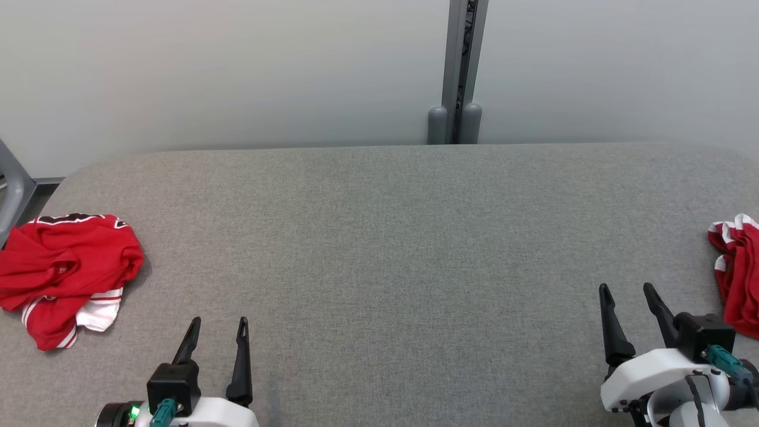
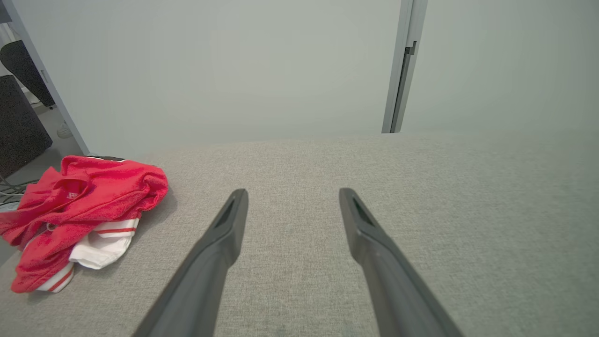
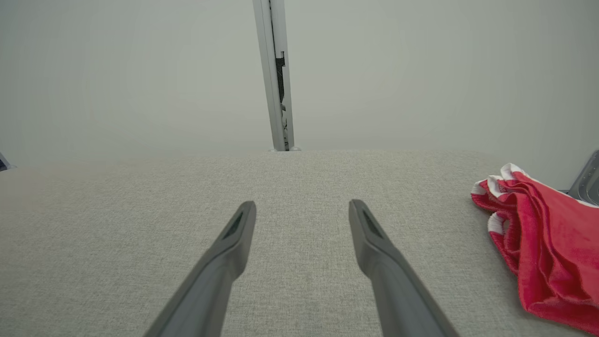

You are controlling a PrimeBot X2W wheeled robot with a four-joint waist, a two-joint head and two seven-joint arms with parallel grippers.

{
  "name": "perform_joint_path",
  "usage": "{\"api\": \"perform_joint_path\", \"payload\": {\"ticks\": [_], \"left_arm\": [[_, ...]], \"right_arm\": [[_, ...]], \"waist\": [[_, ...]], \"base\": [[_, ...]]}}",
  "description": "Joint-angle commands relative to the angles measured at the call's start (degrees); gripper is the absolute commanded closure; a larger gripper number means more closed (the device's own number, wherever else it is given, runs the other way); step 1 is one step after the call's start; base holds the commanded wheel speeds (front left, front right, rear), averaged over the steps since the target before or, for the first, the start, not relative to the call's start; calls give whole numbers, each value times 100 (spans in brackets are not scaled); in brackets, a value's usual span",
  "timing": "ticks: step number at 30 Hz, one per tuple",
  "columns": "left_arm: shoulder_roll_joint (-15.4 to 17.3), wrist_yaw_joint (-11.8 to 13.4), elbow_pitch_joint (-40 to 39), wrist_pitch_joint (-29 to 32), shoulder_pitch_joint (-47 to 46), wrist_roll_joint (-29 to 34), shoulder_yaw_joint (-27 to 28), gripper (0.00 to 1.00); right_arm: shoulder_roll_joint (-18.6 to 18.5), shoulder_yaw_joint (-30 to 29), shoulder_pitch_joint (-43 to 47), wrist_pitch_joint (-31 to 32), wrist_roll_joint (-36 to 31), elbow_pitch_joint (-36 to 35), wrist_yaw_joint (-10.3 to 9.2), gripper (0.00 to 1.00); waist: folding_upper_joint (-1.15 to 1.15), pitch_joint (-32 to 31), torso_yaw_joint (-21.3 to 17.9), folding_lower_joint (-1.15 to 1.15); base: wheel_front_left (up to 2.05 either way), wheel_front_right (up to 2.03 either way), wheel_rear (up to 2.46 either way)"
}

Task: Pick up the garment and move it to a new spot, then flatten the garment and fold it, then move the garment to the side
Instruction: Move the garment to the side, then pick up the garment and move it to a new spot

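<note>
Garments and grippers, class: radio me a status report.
Left gripper open, empty; right gripper same. Red garment crumpled far left; second garment far right. Nothing blocking either.

Two red garments, a left garment point(image 1: 65, 270) and a right garment point(image 1: 738, 279); one grey table point(image 1: 385, 237).

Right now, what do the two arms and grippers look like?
Left gripper: two long, tapered black fingers with a slot near each tip, black block, teal connector, green light, white shell. Right gripper: same fingers and block, teal connector, dark cable, rounded white shell.
</note>
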Motion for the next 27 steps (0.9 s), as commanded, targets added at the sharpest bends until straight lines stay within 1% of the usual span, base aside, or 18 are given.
{"api": "perform_joint_path", "payload": {"ticks": [1, 8, 16, 21, 27], "left_arm": [[19, 34, 8, 0, 86, -36, 55, 0], [20, 130, 93, -1, 190, -170, 55, 0], [21, 154, 91, -1, 164, -217, 14, 0], [24, 143, 102, -1, 140, -171, 28, 0], [23, 158, 120, -1, 153, -104, 148, 0]], "right_arm": [[-32, 38, 103, -27, 158, -21, -2, 0], [-34, 199, 256, -27, 193, -52, -2, 0], [-31, 282, 244, -27, 243, -63, -2, 0], [-29, 328, 267, -27, 255, -72, -2, 0], [-30, 435, 294, -27, 335, -44, -2, 0]], "waist": [[-1, -73, -4, 0], [-1, -158, -71, 0], [-1, -172, -68, 0], [-1, -135, 102, 0], [-1, -79, 600, 0]], "base": [[0, 0, 0], [0, 0, 0], [0, 0, 0], [0, 0, 0], [0, 0, 0]]}}
